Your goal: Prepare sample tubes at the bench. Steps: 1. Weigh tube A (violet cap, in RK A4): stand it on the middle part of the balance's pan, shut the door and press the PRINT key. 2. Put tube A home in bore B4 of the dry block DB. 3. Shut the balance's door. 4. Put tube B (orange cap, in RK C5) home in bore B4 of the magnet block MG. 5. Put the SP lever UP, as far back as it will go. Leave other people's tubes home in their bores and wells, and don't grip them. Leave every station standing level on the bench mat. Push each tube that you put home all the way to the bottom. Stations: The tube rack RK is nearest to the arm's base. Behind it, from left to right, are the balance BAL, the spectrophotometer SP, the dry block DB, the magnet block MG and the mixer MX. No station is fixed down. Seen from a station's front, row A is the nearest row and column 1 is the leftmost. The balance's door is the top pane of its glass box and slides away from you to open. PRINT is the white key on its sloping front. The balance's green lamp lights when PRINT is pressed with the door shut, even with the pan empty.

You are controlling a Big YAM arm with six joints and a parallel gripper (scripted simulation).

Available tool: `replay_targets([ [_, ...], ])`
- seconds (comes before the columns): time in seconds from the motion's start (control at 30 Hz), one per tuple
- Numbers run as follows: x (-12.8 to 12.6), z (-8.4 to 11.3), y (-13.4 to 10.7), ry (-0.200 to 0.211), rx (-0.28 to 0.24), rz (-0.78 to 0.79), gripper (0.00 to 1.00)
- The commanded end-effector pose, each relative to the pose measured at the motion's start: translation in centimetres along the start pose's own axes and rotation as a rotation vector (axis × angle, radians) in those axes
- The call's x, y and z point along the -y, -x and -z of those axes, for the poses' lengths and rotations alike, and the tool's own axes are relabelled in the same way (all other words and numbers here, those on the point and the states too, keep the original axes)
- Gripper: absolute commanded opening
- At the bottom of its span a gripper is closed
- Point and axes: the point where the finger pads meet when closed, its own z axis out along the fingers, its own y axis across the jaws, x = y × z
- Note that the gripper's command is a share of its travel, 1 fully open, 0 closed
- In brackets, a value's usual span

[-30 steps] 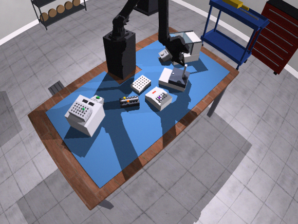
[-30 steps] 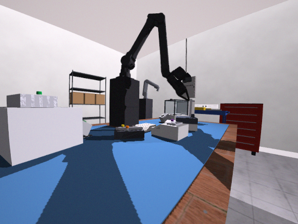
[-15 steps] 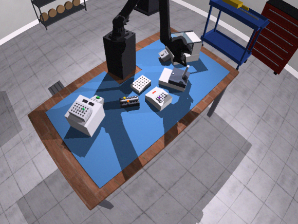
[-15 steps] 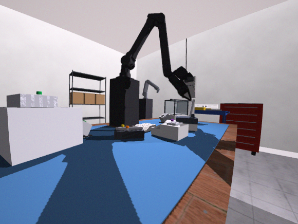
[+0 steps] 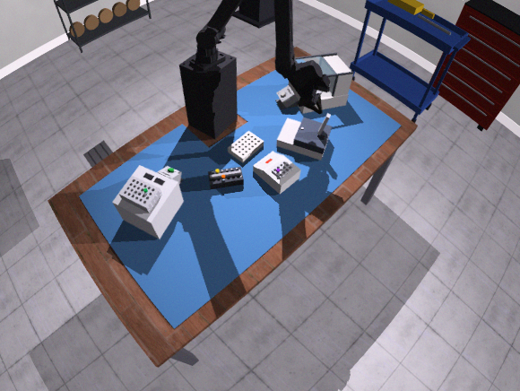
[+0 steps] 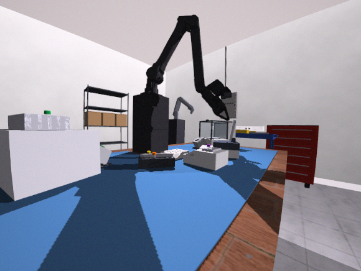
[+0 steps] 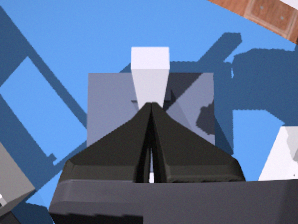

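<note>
Black gripper (image 5: 320, 110) (image 6: 228, 119) (image 7: 151, 111), fingertips pressed together on nothing, near the pale, raised lever (image 5: 325, 125) (image 6: 232, 132) (image 7: 150, 58) of the spectrophotometer (image 5: 289, 133) (image 6: 234, 154) (image 7: 109, 105); contact unclear. Violet cap (image 5: 278, 170) (image 6: 208, 145) at the white dry block (image 5: 268, 173) (image 6: 220, 160); orange cap (image 5: 223, 177) (image 6: 154, 153) at the black magnet block (image 5: 233, 183) (image 6: 156, 163).

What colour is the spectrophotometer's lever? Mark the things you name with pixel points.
Pale grey, almost white; the lever (image 5: 325, 125) (image 6: 232, 131) (image 7: 150, 75) shows best in the wrist view.

Before me, a wood-edged bench (image 5: 264, 265) (image 6: 236, 248) with blue mat (image 5: 242, 224) (image 6: 187, 199) (image 7: 80, 30); on it, tube rack (image 5: 238, 153) (image 6: 176, 153), balance (image 5: 342, 87) (image 6: 203, 130), spectrophotometer (image 5: 289, 132) (image 6: 234, 152) (image 7: 107, 100), dry block (image 5: 269, 172) (image 6: 215, 160), magnet block (image 5: 226, 183) (image 6: 155, 163), mixer (image 5: 157, 217) (image 6: 53, 161).
</note>
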Motion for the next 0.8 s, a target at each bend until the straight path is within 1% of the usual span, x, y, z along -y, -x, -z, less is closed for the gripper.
replay_targets([
  [0.0,-0.5,1.0,1.1,0.007,0.038,-0.003,0.0],
  [0.33,-0.4,2.4,0.1,0.005,0.037,-0.005,0.0],
  [0.4,-0.4,2.4,0.1,0.005,0.037,-0.005,0.0],
  [0.43,-0.2,2.5,-0.3,0.001,0.024,-0.006,0.0],
  [0.5,-0.4,2.8,-0.2,0.005,0.037,-0.006,0.0],
  [0.77,-0.4,3.9,-1.0,0.005,0.036,-0.007,0.0],
])
